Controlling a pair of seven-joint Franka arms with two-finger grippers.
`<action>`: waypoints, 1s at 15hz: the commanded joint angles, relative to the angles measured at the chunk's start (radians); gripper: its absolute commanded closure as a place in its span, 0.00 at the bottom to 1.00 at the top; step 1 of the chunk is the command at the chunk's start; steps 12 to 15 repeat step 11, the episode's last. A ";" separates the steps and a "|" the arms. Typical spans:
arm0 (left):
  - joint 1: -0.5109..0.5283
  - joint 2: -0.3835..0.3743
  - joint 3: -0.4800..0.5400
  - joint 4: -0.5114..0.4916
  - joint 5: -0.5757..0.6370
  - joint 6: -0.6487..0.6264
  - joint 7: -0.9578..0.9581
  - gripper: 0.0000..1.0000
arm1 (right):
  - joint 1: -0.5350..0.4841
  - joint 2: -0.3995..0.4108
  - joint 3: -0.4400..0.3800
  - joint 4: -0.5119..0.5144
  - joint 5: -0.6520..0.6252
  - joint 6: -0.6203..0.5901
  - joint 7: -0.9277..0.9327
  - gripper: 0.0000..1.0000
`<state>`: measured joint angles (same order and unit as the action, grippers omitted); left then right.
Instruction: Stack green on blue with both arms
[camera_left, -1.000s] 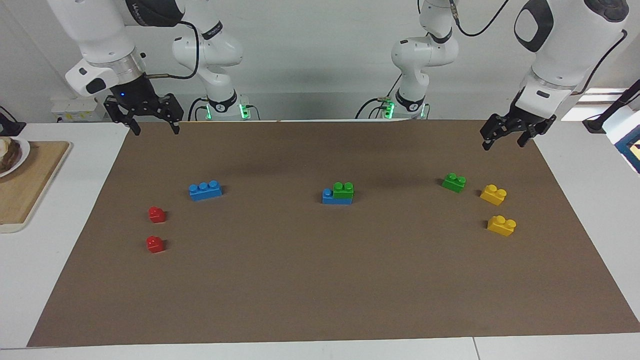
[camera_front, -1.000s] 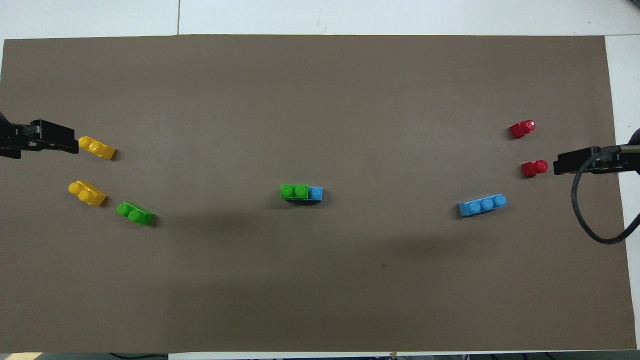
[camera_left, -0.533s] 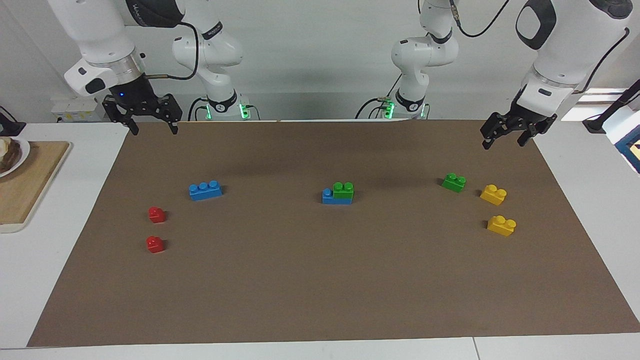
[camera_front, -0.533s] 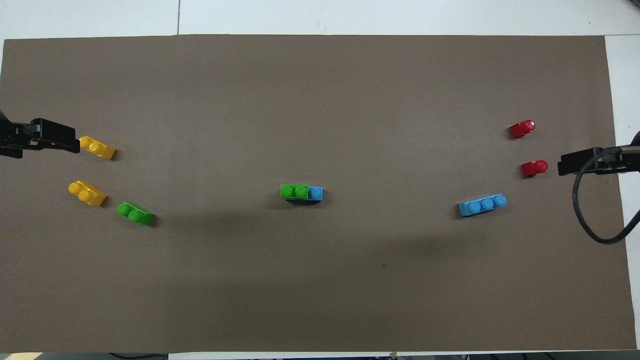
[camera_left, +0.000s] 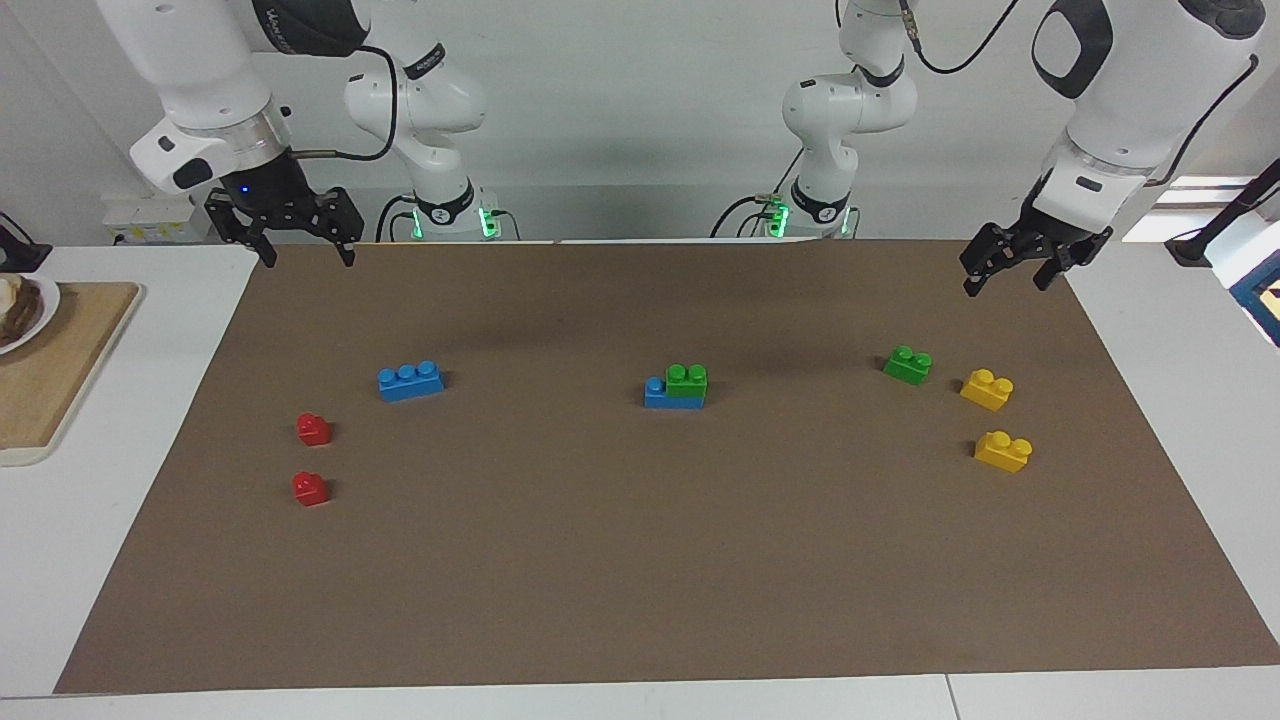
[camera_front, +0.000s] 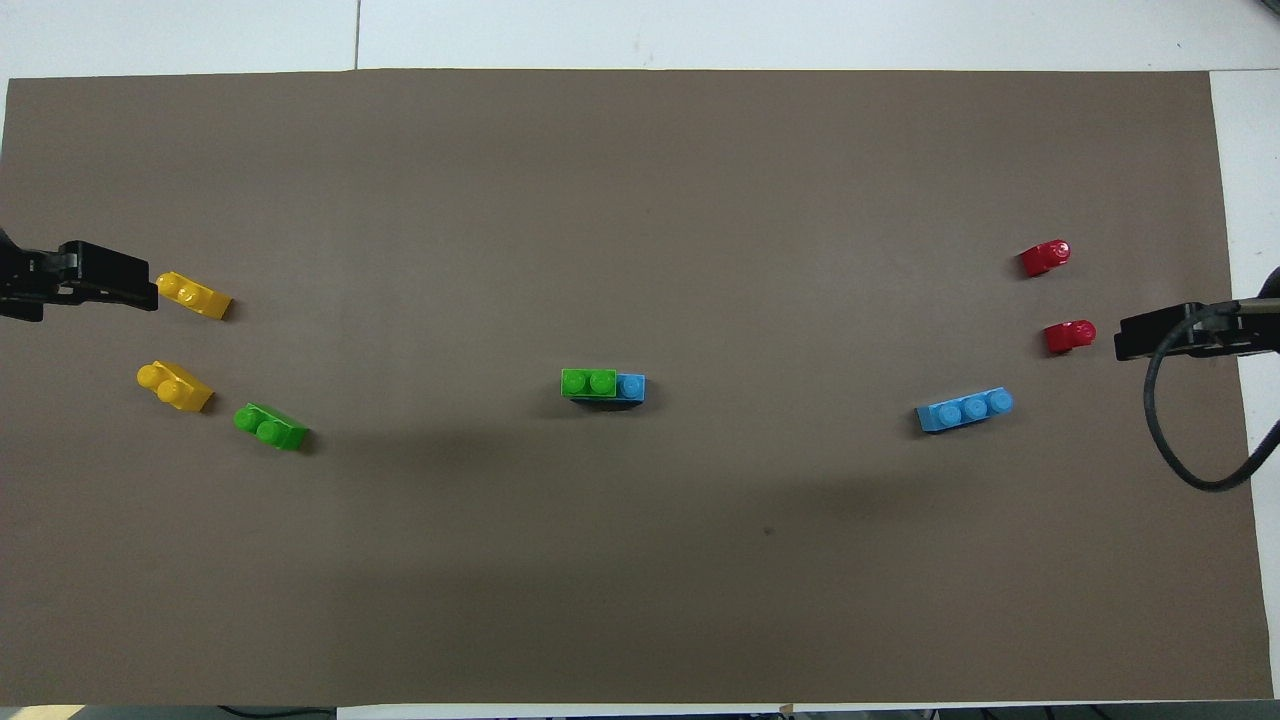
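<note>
A green brick (camera_left: 686, 379) sits on a blue brick (camera_left: 657, 396) at the middle of the brown mat; the stack also shows in the overhead view, green (camera_front: 588, 382) on blue (camera_front: 631, 386). A second green brick (camera_left: 908, 364) (camera_front: 270, 427) lies loose toward the left arm's end. A second blue brick (camera_left: 411, 380) (camera_front: 965, 410) lies loose toward the right arm's end. My left gripper (camera_left: 1005, 287) (camera_front: 148, 291) hangs open and empty over the mat's corner by its end. My right gripper (camera_left: 308, 262) (camera_front: 1122, 338) hangs open and empty over the mat's other corner.
Two yellow bricks (camera_left: 987, 388) (camera_left: 1003, 450) lie beside the loose green one. Two red bricks (camera_left: 314, 429) (camera_left: 310, 488) lie farther from the robots than the loose blue one. A wooden board (camera_left: 60, 370) with a plate (camera_left: 25, 310) stands off the mat at the right arm's end.
The right gripper has moved only very slightly, and has not risen. The left gripper has barely shifted. No brick has moved.
</note>
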<state>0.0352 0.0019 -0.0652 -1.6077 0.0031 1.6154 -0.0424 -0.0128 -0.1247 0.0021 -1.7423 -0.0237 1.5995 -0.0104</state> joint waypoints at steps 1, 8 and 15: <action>0.008 -0.026 -0.002 -0.028 -0.012 -0.012 0.001 0.00 | -0.018 -0.009 0.013 0.000 -0.005 -0.020 -0.020 0.00; -0.001 -0.026 -0.002 -0.028 -0.012 -0.008 0.001 0.00 | -0.018 -0.009 0.013 0.001 0.002 -0.024 -0.019 0.00; 0.000 -0.026 -0.001 -0.028 -0.012 -0.003 0.001 0.00 | -0.018 -0.009 0.013 0.001 0.002 -0.029 -0.019 0.00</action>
